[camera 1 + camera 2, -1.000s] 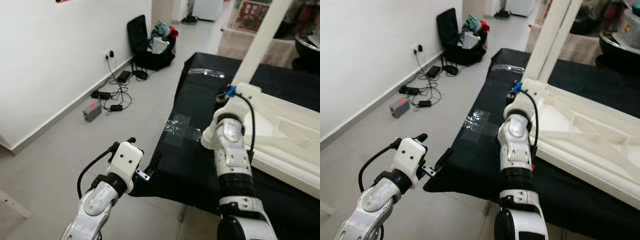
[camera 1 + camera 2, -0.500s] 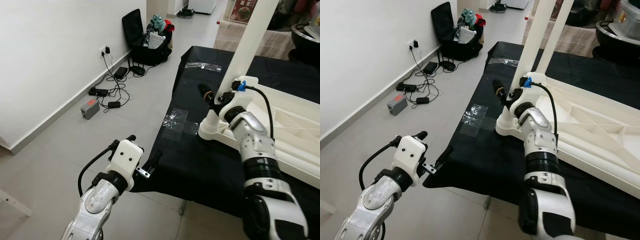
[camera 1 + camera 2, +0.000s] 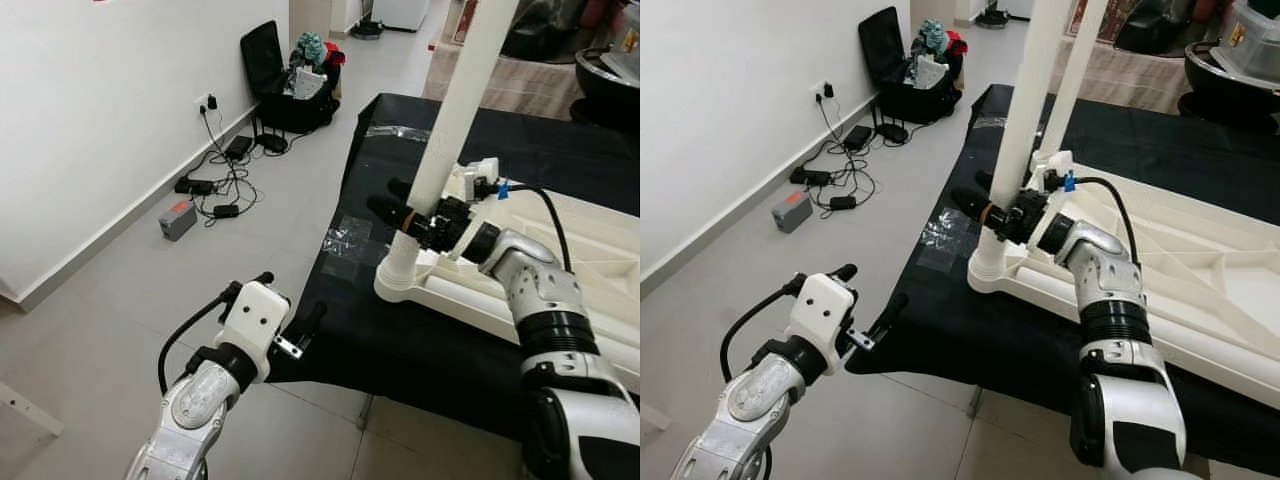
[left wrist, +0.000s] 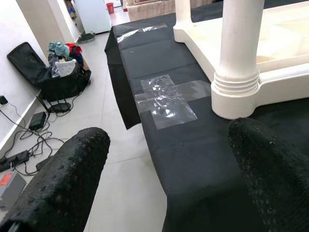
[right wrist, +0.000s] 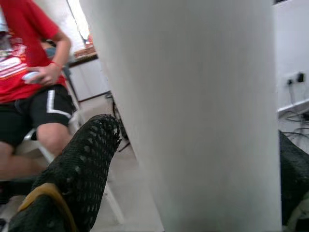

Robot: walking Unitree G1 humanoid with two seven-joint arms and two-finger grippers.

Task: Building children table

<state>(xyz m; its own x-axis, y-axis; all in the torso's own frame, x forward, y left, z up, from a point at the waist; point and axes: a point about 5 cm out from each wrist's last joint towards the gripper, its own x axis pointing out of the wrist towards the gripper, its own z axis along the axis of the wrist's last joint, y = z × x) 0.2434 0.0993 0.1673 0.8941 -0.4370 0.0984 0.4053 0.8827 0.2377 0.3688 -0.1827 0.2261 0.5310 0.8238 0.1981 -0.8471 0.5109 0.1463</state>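
Covering much of the scene is a black cloth (image 3: pixel 400 330) laid over a low platform on the tiled floor (image 3: pixel 120 290), with a white wall (image 3: pixel 90 110) along the robot's left. On the cloth lies the white plastic children's table (image 3: pixel 1200 260), turned upside down, and from its near corner a white table leg (image 3: pixel 1025 110) stands upright, its ringed foot socket seated in the corner. A second white leg (image 3: pixel 1080 60) rises just behind it. The right gripper (image 3: pixel 992 207) reaches across from the right and has its two black fingers on either side of the near leg, low down; the right wrist view has the leg between the fingers (image 5: pixel 82 169), but whether they press on it I cannot tell. The left gripper (image 3: pixel 305 328) hovers off the near-left edge of the cloth, its fingers (image 4: pixel 58 188) spread wide with nothing between them. By the wall sits an open black suitcase (image 3: pixel 280 80) stuffed with clothes, and nearer are tangled cables (image 3: pixel 225 180) and a small grey box (image 3: pixel 177 220). Clear tape (image 4: pixel 166 101) is stuck on the cloth beside the leg's base. A seated person in a red shirt (image 5: pixel 24 43) and black shorts appears in the right wrist view.
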